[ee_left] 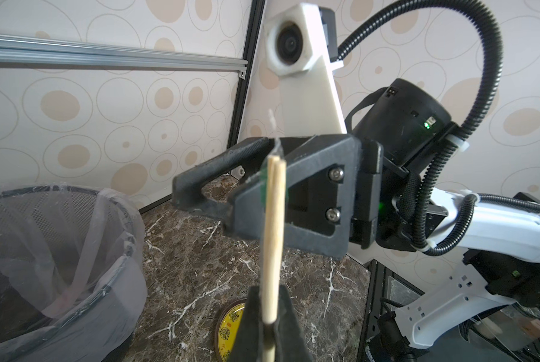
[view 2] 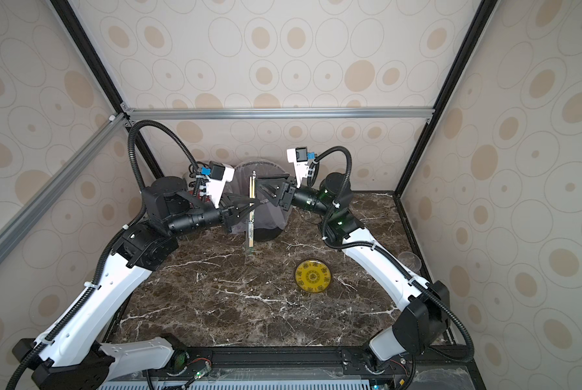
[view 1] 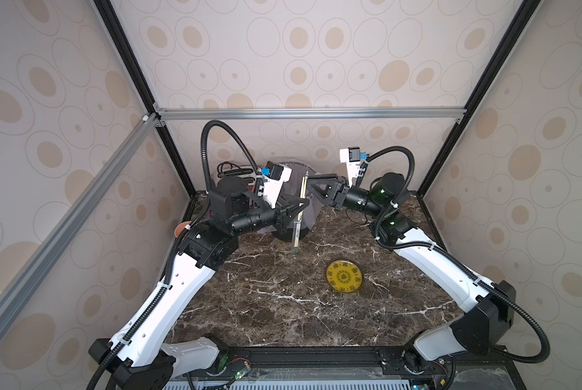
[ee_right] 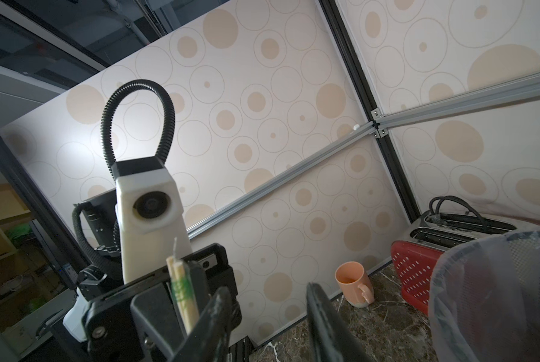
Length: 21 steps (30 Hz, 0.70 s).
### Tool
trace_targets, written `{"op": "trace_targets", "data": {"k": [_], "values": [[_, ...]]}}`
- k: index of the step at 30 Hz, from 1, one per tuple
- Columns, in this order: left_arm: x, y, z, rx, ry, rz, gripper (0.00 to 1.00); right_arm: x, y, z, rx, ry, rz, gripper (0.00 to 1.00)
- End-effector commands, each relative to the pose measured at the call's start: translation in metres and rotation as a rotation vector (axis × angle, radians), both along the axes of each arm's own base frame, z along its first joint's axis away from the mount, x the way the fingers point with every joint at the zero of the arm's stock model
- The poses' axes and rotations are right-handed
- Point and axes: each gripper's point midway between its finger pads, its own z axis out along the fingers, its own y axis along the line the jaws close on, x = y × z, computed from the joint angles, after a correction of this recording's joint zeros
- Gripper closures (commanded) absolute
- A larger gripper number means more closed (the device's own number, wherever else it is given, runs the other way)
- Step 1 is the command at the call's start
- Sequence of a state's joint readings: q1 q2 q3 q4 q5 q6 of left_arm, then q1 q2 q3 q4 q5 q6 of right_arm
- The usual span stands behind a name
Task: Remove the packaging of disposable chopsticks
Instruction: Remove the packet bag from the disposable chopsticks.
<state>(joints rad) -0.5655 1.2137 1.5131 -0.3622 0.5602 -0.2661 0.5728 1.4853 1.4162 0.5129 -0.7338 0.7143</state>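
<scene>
- Left gripper [view 1: 299, 210] is clamped on the chopsticks [view 1: 302, 194] about mid-length. It holds them near upright in the air, in front of the bin [ee_left: 74, 191].
- My read on the pose: pinning the middle leaves both ends free, so the other arm can work on one end without the bundle swinging.
- Sleeve [view 1: 295, 241] is not off. In both top views it hangs below the left grip, with its green print at the very bottom, clear of the table [view 1: 283, 304].
- In the left wrist view a thin wisp of plastic stands above the stick tips and a green edge runs down one side. The top looks torn open, but I can't tell how far the sleeve has slid.
- Right gripper [ee_right: 267, 294] has its jaws apart with nothing between them. It is level with the top end of the sticks.
- In the right wrist view the stick tops sit just beside one finger [ee_right: 218, 310], outside the gap. They are close, but I can't tell whether they touch.
- My guess at the next move: shift sideways so the top end sits between the fingers, then close and pull along the stick axis.
- Risk: a pinch on plastic plus wood would drag both.
- The bin right behind suits dropping the sleeve. The yellow plate [view 1: 344, 278] is well apart and probably meant for the bare sticks.
</scene>
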Motion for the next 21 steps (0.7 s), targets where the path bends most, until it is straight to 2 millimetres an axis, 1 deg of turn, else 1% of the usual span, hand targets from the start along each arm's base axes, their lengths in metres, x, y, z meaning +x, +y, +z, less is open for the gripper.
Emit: {"op": "trace_targets", "data": {"k": [1, 4, 10, 15, 16, 19, 21], "values": [[-0.002, -0.001, 0.006, 0.000, -0.036, -0.020, 1.00, -0.020, -0.008, 0.018, 0.042, -0.066, 0.024, 0.58], [-0.002, -0.002, 0.006, -0.001, -0.036, -0.030, 1.00, -0.027, -0.010, 0.020, 0.042, -0.086, 0.041, 0.57], [-0.004, -0.005, 0.005, -0.003, -0.029, -0.049, 1.00, -0.031, -0.009, 0.028, 0.061, -0.097, 0.077, 0.58], [-0.004, -0.004, 0.004, -0.002, -0.025, -0.048, 1.00, -0.035, -0.009, 0.031, 0.071, -0.105, 0.096, 0.65], [-0.003, -0.004, 0.003, 0.001, -0.025, -0.042, 1.00, -0.036, -0.010, 0.031, 0.073, -0.106, 0.096, 0.68], [-0.003, -0.005, 0.001, 0.005, -0.021, -0.048, 1.00, -0.037, -0.015, 0.034, 0.086, -0.112, 0.088, 0.81], [-0.004, -0.006, 0.001, 0.004, -0.020, -0.056, 1.00, -0.037, -0.018, 0.037, 0.100, -0.111, 0.093, 0.91]]}}
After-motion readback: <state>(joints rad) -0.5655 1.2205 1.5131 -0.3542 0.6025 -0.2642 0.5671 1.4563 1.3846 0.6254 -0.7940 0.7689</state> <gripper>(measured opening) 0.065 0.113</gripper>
